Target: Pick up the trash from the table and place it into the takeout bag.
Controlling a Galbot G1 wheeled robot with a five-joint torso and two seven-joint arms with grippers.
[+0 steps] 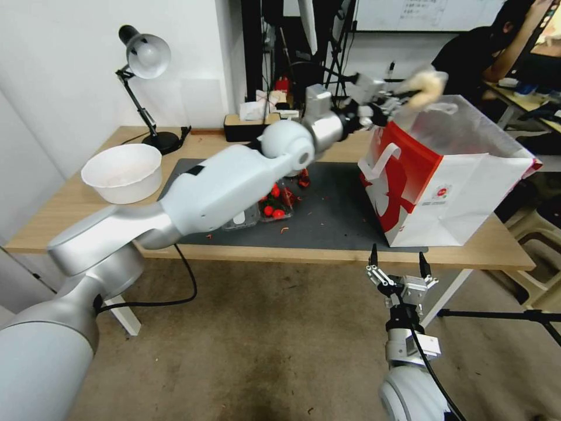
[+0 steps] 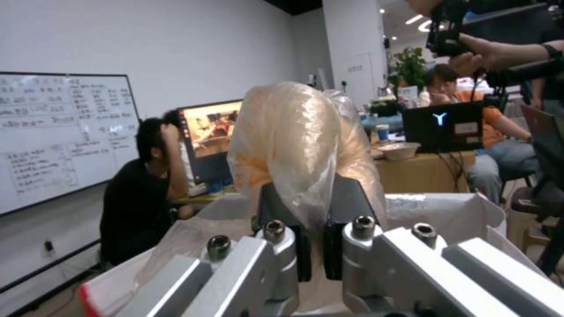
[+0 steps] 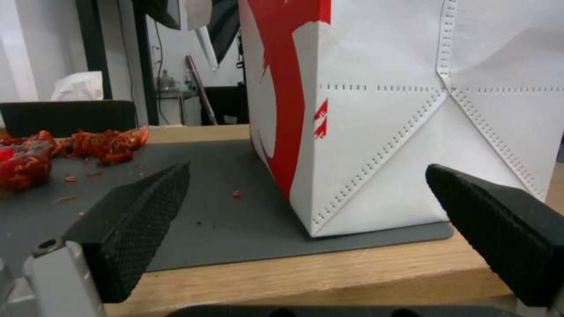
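My left gripper (image 1: 409, 92) is stretched out over the open top of the takeout bag (image 1: 444, 175), shut on a beige wad (image 1: 425, 83) of trash. In the left wrist view the fingers (image 2: 346, 207) pinch the wad (image 2: 294, 141) at its lower end, with the bag's white rim (image 2: 452, 211) just below. The white and red bag stands upright on the right end of the dark mat (image 1: 333, 204) on the table (image 1: 70, 204). Red crumpled trash (image 1: 274, 202) lies mid-mat beside a clear plastic tray. My right gripper (image 1: 397, 260) hangs open just above the table's front edge, facing the bag's corner (image 3: 382, 110).
A white bowl (image 1: 123, 172) sits on the table's left part, with a desk lamp (image 1: 146, 55) behind it and a dark tissue box (image 1: 248, 126) at the back edge. Red scraps (image 3: 100, 143) litter the mat. A stand leg (image 1: 497, 316) crosses the floor at right.
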